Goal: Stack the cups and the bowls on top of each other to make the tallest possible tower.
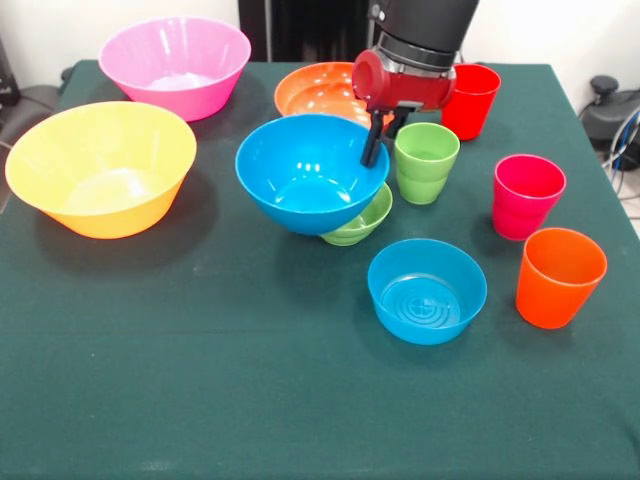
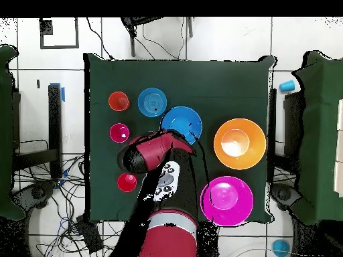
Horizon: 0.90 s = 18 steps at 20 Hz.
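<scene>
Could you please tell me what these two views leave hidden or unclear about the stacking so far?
- Gripper: front view, one tip dips behind the wide blue bowl rim, so open or shut is unclear; overhead, the arm covers it.
- Small green bowl: mostly under the blue bowl; contact unclear.
- Light green cup and shallow orange-red bowl: hidden overhead by the arm.

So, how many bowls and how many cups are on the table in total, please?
Bowls: 6: yellow-orange, pink, wide blue, orange-red, small green, small blue.
Cups: 4: red, green, magenta, orange.
Total: 10.
</scene>
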Motion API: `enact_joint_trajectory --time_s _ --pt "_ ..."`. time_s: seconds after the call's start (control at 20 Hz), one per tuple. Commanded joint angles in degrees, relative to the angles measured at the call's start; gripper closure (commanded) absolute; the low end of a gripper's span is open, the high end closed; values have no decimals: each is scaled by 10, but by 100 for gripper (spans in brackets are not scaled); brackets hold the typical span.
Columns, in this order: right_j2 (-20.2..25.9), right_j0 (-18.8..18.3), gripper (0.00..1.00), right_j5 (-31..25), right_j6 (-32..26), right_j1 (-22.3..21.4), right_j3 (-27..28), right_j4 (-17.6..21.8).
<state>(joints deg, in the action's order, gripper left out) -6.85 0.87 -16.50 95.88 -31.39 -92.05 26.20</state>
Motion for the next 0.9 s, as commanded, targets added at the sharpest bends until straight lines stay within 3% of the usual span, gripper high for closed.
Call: enact_joint_trajectory --time_s 0.05,0.35,0.9 --pt "38 13 100 19 71 4 -24 -3" --pt "17 37 100 7 80 -1 -19 -4" --pt "29 37 100 23 82 5 -25 -14"
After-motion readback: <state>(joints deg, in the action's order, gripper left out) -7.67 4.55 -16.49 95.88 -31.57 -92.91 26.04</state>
